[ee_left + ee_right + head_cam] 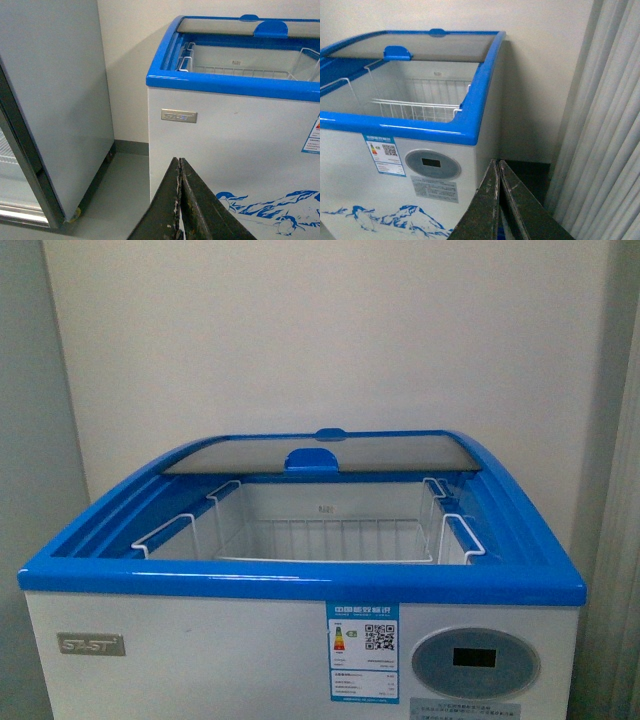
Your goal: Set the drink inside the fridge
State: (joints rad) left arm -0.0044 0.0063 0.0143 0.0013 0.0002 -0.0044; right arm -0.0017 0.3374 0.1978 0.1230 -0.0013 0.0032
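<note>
The fridge (200, 660) is a white chest freezer with a blue top rim (300, 582) right in front of me. Its near glass lid is slid back under the far lid (310, 452), so the top stands open. White wire baskets (330, 535) inside look empty. The drink is not in any view. My left gripper (179, 162) is shut and empty, low in front of the fridge's front left part (225, 145). My right gripper (498, 164) is shut and empty, low by the fridge's front right corner (470, 150). Neither arm shows in the front view.
A tall grey-white cabinet (55, 100) stands left of the fridge, with a gap of grey floor (120, 190) between them. Pale curtains (605, 140) hang at the right. A plain wall (320, 340) is behind the fridge. An oval display (475, 662) is on its front.
</note>
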